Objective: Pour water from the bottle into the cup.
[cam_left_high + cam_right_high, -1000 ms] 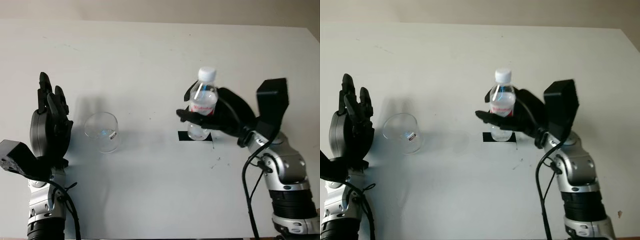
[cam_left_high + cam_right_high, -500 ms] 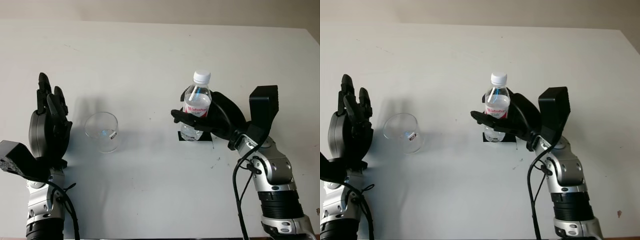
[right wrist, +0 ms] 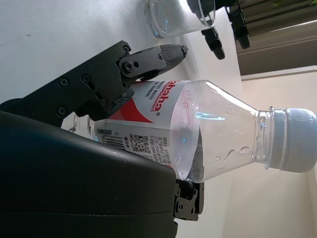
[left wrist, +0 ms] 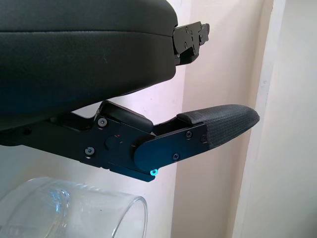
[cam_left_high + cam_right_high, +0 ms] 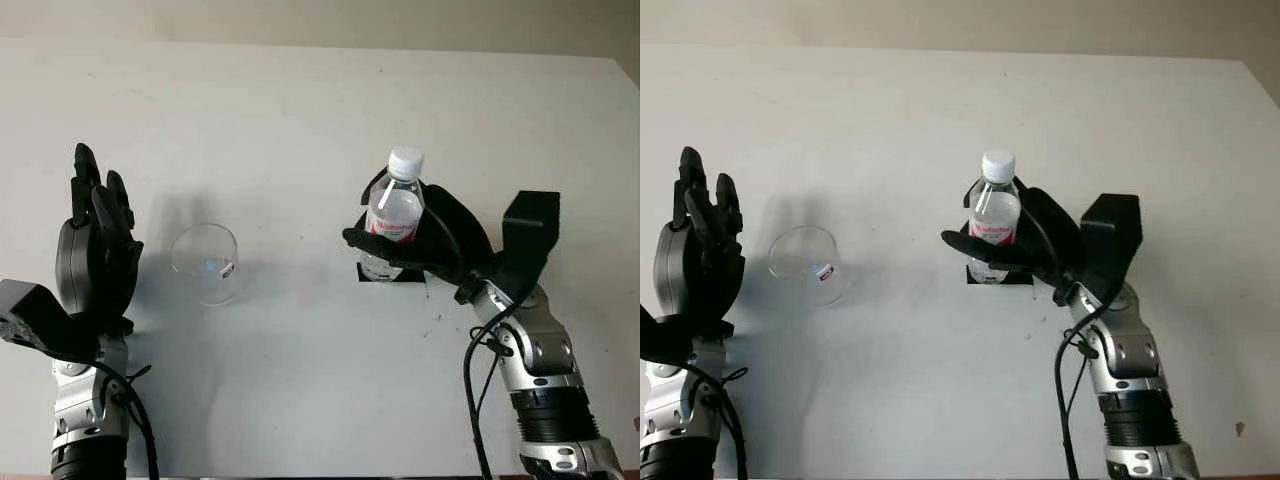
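Black three-fingered right hand (image 5: 425,240), silver ribbed forearm (image 5: 545,400), looping black cables (image 5: 475,370).

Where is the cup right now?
The cup stands on the table, just right of the open left robot hand and well left of the bottle held in the right robot hand.

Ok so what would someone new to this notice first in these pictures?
Most likely the right hand clasping a capped water bottle with a red label, just above a black mark mid-table. Next, the clear cup standing toward the left, with the open left hand raised beside it.
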Controlling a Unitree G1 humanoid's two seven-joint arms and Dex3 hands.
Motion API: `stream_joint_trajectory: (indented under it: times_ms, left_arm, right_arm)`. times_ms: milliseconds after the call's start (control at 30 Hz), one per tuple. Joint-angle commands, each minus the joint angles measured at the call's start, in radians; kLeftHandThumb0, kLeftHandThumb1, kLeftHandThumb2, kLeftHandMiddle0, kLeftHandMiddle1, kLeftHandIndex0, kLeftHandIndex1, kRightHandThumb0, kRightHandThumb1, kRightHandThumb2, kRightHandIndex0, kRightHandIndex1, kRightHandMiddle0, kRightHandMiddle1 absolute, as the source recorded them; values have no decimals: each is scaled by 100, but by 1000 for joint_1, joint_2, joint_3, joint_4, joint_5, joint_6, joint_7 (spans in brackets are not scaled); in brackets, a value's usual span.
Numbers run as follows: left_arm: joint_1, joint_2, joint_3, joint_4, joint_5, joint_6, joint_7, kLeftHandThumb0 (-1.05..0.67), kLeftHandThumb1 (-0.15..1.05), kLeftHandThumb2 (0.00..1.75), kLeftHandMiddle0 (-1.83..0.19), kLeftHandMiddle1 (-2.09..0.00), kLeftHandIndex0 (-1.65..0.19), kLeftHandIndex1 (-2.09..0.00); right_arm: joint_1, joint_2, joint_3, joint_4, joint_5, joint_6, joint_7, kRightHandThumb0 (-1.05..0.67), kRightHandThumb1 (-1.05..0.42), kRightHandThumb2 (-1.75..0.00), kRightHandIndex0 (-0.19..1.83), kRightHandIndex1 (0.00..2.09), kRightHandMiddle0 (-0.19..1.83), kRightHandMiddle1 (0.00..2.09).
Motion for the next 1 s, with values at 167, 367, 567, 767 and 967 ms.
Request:
stream_joint_trajectory:
  times_ms: [167,367,567,767,967]
  left_arm:
    - [11,14,4,-4,6,-11,-8,-77,105,73,17,-5,19,0]
    - [16,9,5,-17,5,2,-1,-77,105,72,18,-5,19,0]
    - [14,8,4,-14,9,-1,1,-77,105,72,17,-5,19,0]
    - [12,6,7,-15,2,3,1,-78,105,71,17,-6,19,-1]
    - [12,5,6,-10,1,1,-3,-77,105,71,17,-5,19,-1]
  right_arm:
    - [28,-48,-17,-29,-7,-35,27,-42,-105,-16,36,209,-9,209]
    - [41,-50,-8,-23,-31,-58,27,-56,-101,-6,-7,209,-19,190]
    - [47,-55,7,-10,-31,-36,50,-66,-96,-5,-7,94,-13,78]
    - [51,-51,25,4,-49,-61,51,-72,-95,-5,-2,13,-6,19]
    - [42,-81,52,79,-114,-245,104,-94,-97,-6,-19,0,-19,1]
